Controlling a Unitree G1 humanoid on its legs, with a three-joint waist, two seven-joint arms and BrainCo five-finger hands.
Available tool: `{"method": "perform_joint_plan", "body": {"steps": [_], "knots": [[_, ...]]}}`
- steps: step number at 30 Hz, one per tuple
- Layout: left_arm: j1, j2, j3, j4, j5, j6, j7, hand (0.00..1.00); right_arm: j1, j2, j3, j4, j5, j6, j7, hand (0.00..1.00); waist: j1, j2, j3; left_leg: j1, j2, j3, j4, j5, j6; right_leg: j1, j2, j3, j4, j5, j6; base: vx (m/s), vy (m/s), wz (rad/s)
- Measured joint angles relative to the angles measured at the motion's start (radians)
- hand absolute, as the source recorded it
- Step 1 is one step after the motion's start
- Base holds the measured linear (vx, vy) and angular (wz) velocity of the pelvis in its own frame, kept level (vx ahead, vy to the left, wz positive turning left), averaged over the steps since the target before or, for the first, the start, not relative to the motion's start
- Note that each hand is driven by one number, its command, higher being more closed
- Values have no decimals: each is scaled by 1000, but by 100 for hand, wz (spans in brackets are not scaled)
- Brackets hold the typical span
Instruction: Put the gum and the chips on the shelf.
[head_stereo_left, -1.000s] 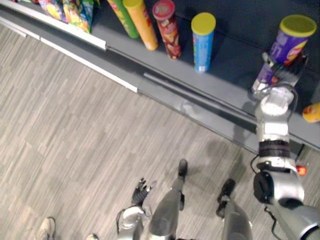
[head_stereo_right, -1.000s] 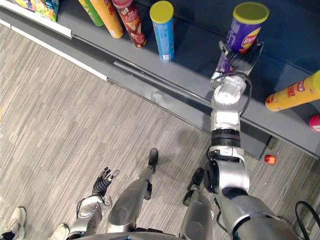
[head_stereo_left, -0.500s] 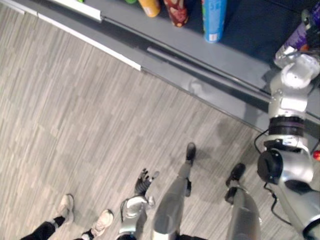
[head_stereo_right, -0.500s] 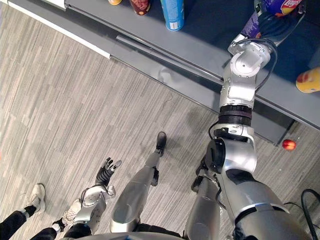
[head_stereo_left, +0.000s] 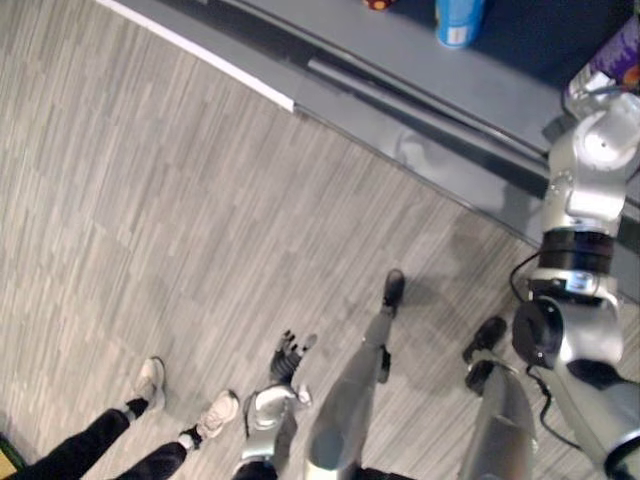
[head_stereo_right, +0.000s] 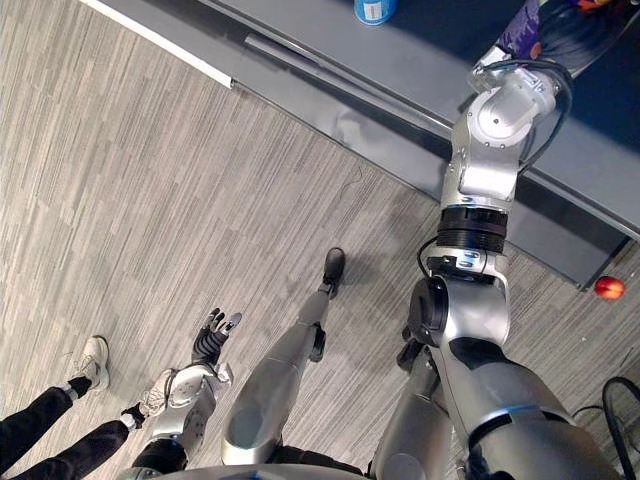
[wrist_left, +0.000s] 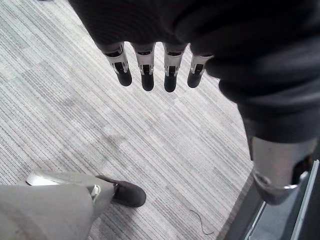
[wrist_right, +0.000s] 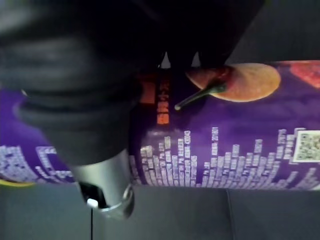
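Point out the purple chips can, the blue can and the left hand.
purple chips can (wrist_right: 225, 145): right wrist view, on its printed side wall.
blue can (head_stereo_left: 460, 20): left eye view, on its lower end.
left hand (wrist_left: 146, 75): left wrist view, on one finger.

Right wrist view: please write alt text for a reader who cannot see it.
The right hand grips a purple chips can that spans the picture, its thumb across the printed side. A dark grey shelf shows beyond it.

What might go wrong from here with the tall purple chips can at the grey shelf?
The right hand grips the tall purple chips can at the grey shelf; released unsteady, it may topple. A person's white shoes stand near the open left hand; a swing might hit them.
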Motion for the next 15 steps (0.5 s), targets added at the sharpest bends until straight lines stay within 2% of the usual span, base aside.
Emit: {"method": "perform_joint_plan", "body": {"steps": [7,9,10,15], "knots": [[-13,-53,40,-30,-2,-2,1,0,0,-3,-8,-76,0,-1,-37,100,6,0,0,-32,-7,56,0,-6,-3,-49,-27,4,32,0,0,0,0,0],[-20,-59,44,-38,-2,-3,1,0,1,-1,-7,-104,0,-1,-38,100,4,0,0,-42,10,139,0,-13,-4,-59,-33,3,37,0,0,14,21,5],[-22,-66,44,-38,-2,-3,1,0,7,-3,-7,-112,0,-1,-40,100,1,0,0,-43,10,166,1,6,10,-61,-39,4,42,-2,3,24,19,7],[-22,-71,51,-40,-2,-7,2,0,41,17,38,-144,-42,-1,-35,100,3,0,0,-40,3,167,1,17,14,-60,-49,3,56,-23,5,59,11,7]]}}
